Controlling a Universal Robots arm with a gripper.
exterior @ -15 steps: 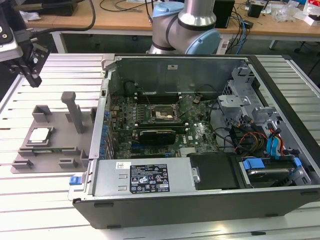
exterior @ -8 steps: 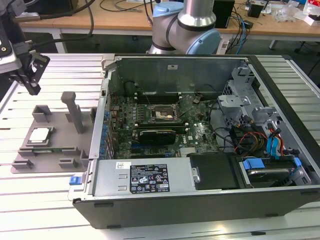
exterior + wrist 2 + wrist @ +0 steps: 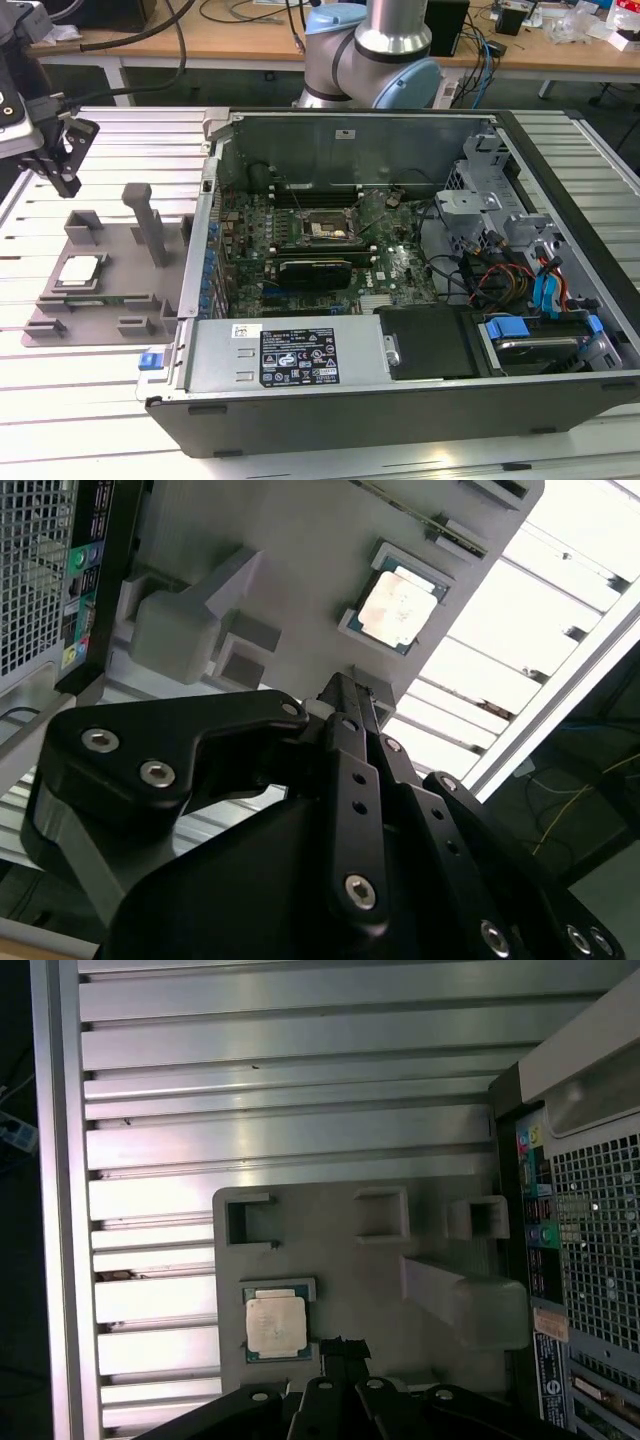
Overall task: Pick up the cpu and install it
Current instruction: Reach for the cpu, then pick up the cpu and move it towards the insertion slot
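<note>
Cpu (image 3: 276, 1323) lies flat, metal plate up, in a square pocket near the outer edge of the fixture (image 3: 380, 1290). The fixture sits on the slatted table (image 3: 280, 1070).

Pincer (image 3: 341, 685) hangs raised over the fixture, jaws closed together and empty. Both wrist views put its tips to one side of the pocket, touching nothing.

Handling, by judgement:
- Light, thin and stiff.
- The plate looks smooth, so likely slippery under pads.
- The underside is probably delicate: keep it level, no scraping.
- Best hold is across two opposite green edges, with a gentle squeeze.
- Little of the edge stands above the pocket rim, so the bite will be shallow.
</note>
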